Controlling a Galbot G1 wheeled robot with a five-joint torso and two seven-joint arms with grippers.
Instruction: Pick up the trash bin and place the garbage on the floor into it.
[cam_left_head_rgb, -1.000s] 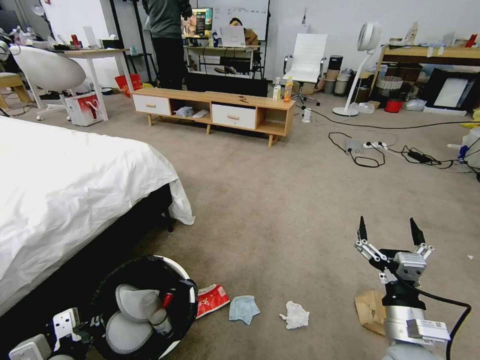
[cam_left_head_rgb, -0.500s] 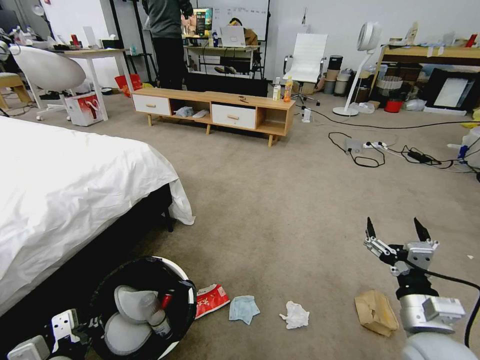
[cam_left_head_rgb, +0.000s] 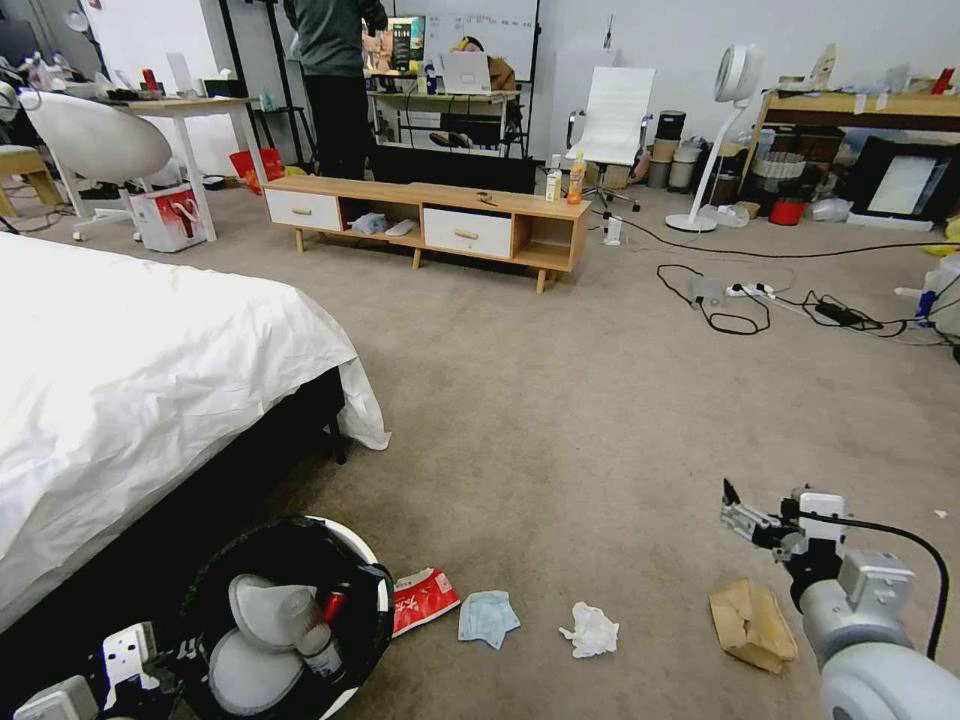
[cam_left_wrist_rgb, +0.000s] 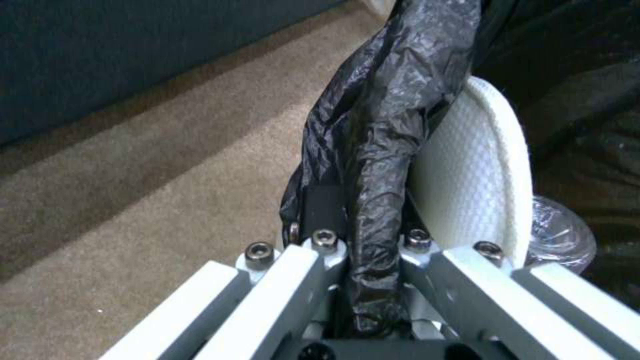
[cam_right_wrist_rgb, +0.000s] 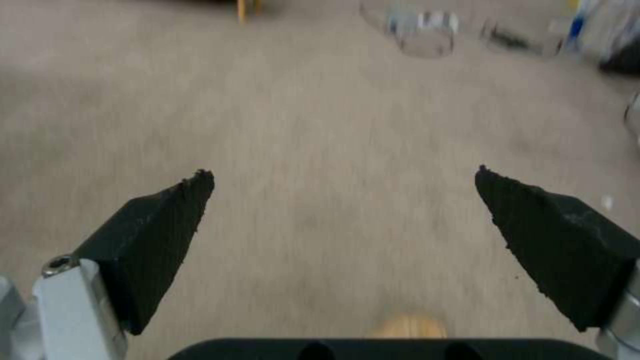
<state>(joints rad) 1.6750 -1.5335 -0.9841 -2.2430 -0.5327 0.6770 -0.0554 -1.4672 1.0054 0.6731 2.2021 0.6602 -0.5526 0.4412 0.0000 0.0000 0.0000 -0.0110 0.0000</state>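
The left gripper was clamped on the bagged rim of the trash bin, its fingers pinching a fold of the black bag liner against the white plastic wall; in the head view the gripper sat at the bin's near-left edge, low in the corner beside the bed. The bin was round and white, lined in black, and inside it lay a clear bottle and a red soda can among the loose white rounded pads.

The right gripper hung over bare floor with its two black fingertips spread wide apart and nothing between them. In the head view it was at the lower right, just above the brown paper bag, which lay flat on the carpet.

Between the bin and the paper bag, the rest of the garbage lay in a loose row on the floor: a red-white snack wrapper just beside the bin's rim, a light blue face mask near it, and a white tissue wad farther toward the paper bag. Each piece lay apart from its neighbours.
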